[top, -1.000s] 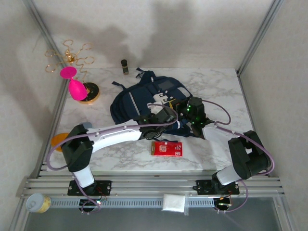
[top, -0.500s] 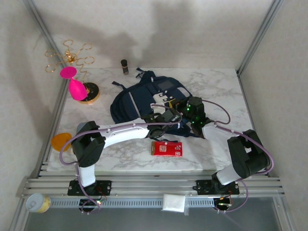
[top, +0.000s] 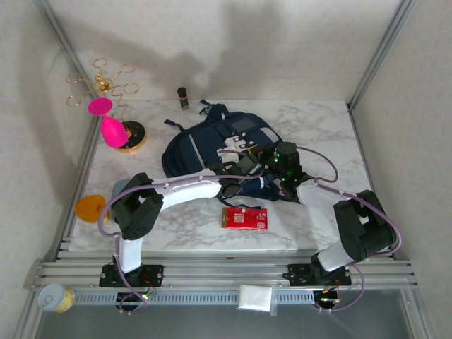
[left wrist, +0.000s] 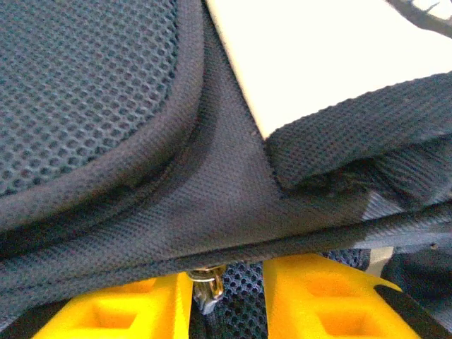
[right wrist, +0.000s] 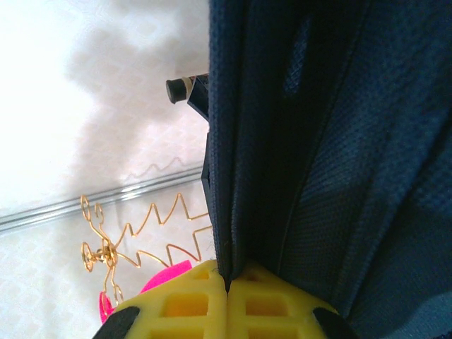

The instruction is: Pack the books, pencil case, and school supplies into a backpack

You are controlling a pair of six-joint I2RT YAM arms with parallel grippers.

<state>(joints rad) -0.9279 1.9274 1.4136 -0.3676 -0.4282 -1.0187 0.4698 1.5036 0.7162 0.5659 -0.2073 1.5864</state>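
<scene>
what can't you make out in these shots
- What is inside the backpack: top view, its own fabric covers it.
- Print on the red rectangle: top view, too small to read.
- Whether the left gripper touches the zip pull: left wrist view, blurred, and the pull sits half under the fabric edge.
</scene>
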